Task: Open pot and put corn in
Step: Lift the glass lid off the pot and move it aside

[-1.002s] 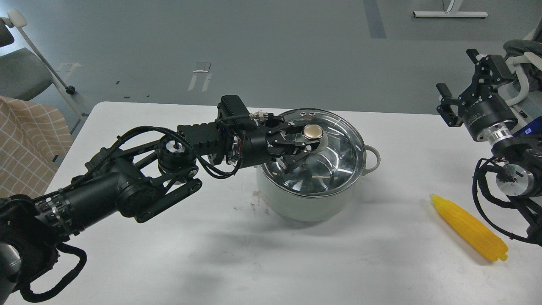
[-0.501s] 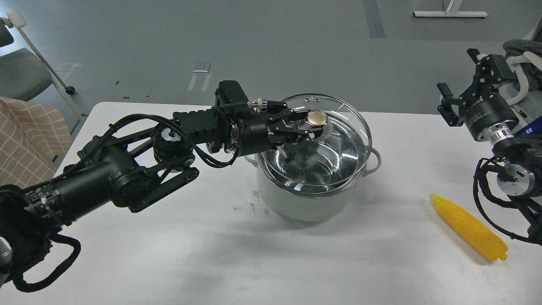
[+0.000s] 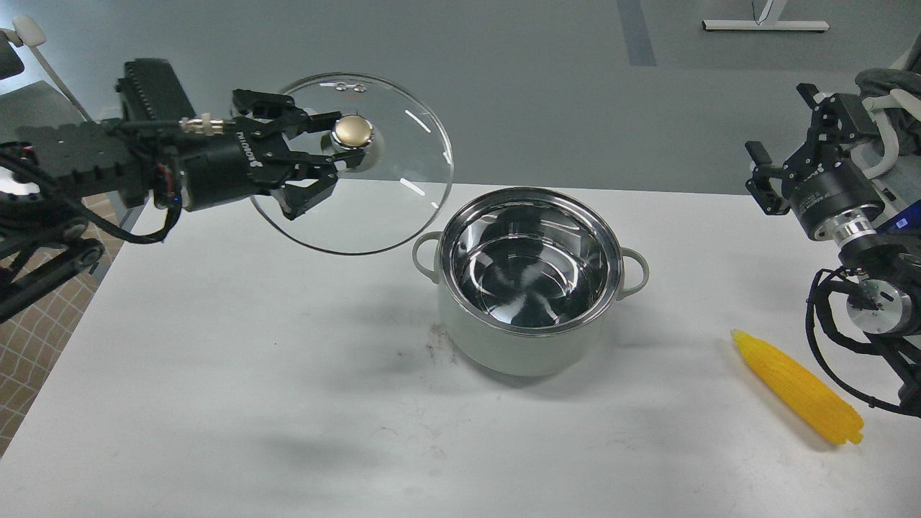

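Note:
The pale grey-green pot stands uncovered at the table's middle, its shiny steel inside empty. My left gripper is shut on the gold knob of the round glass lid and holds it tilted in the air, up and to the left of the pot. The yellow corn lies on the table at the front right, its tip pointing toward the pot. My right gripper is open and empty, raised above the table's right edge, behind the corn.
The white table carries the pot and the corn. A small dark smudge marks the surface left of the pot. A checked cloth hangs past the table's left edge.
My left gripper has lifted the glass lid off the pot and carried it up and far to the left. The pot now stands open. The right arm and the corn have not moved.

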Motion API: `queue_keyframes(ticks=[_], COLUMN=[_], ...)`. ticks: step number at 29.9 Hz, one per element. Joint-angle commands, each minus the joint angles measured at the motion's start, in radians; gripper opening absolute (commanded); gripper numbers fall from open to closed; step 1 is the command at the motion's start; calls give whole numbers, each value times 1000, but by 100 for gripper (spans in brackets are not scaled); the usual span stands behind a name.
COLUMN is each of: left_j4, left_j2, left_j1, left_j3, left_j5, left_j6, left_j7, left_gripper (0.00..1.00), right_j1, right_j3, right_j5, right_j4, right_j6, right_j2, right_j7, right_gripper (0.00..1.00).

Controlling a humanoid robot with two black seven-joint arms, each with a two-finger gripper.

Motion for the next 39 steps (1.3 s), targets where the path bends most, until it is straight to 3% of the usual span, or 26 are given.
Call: queue_keyframes(ticks=[1, 6, 12, 19, 28, 39], left_j4=[3, 58, 192, 428, 545, 560], left_j2=[98, 104, 37, -87, -183, -204], left_j1=[123, 314, 396, 456, 466, 503], left_j3=[-4, -29, -29, -12, -12, -12], left_j5=[-81, -101, -97, -103, -111, -164], left_j6=[81, 218, 311, 420, 450, 454], left_j7=[-32, -59, -65, -73, -73, -73], left_gripper=[15, 15, 15, 15, 15, 20], right_j1=[0, -5, -9, -14, -23, -35], right_j3=[-2, -2, -2, -2, -2, 0], right_j5=[-1, -1, -2, -2, -2, -2], right_j4=[1, 1, 1, 1, 1, 12], right_j6=[0, 0, 0, 0, 1, 1], right_j2=[0, 0, -1, 0, 0, 0], right_j7=[0, 0, 0, 0, 0, 0], right_gripper=[100, 100, 100, 100, 100, 100])
